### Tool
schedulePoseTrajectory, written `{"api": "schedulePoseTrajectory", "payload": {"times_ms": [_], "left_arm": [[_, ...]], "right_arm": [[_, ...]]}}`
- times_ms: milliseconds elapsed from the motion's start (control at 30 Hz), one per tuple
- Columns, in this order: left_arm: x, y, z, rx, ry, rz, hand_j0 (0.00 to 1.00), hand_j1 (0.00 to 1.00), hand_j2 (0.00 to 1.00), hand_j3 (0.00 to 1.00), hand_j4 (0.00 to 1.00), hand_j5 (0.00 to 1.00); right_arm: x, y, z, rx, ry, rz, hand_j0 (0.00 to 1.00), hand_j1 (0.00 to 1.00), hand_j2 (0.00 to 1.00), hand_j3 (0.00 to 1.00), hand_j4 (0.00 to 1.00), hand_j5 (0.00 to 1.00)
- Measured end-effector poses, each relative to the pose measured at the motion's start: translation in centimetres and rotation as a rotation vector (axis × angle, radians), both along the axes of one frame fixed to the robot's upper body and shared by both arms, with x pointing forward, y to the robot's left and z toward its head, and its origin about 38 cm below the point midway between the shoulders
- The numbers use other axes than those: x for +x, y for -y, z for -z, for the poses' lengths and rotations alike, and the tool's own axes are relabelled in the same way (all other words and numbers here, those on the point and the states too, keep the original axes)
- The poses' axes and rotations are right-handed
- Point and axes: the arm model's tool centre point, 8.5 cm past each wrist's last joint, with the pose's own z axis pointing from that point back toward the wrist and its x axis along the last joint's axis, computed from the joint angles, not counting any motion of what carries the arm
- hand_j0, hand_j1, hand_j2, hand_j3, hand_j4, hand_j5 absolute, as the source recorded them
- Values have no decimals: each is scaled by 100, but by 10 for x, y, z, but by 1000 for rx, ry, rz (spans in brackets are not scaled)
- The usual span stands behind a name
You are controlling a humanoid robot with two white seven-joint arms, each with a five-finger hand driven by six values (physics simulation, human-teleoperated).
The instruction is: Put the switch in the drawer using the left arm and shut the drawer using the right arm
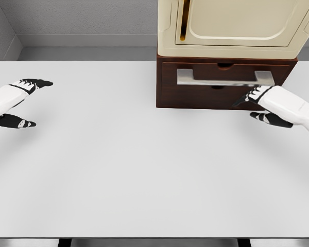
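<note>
Now: drawer (224, 85) shut, far right on tabletop (144, 170), under cream cabinet (237, 25). Right robot hand (257, 105) spread, empty, beside drawer front below handle (224, 77). Left robot hand (21, 103) wide, empty, far left. Switch unseen.

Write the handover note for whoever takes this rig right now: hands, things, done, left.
Left hand: at the table's left edge, fingers spread, holding nothing.
Right hand: in front of the drawer, fingertips near the right end of its silver handle; no clear grip.
Drawer: in the brown cabinet under the cream appliance; it looks shut or nearly so.
Switch: not visible anywhere in the head view, possibly already inside.
Done: cannot confirm the switch went in.
Left: check the switch's whereabouts and confirm the drawer is fully shut.
</note>
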Motion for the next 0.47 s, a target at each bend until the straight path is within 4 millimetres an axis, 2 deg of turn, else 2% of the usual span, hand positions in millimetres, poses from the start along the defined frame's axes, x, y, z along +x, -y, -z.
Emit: {"api": "schedulePoseTrajectory", "payload": {"times_ms": [233, 333, 467], "left_arm": [[-1, -1, 2, -1, -5, -3, 100, 100, 100, 100, 100, 100], [-1, -1, 4, -6, -6, -4, 100, 100, 100, 100, 100, 100], [-3, -11, -3, -17, 18, -37, 100, 100, 100, 100, 100, 100]], "right_arm": [[-4, 3, 8, -11, -22, 5, 69, 69, 69, 69, 69, 69], [-13, 17, 7, -53, -45, 12, 68, 68, 68, 68, 68, 68], [-22, 35, 2, -102, -70, 27, 68, 68, 68, 68, 68, 68]]}}
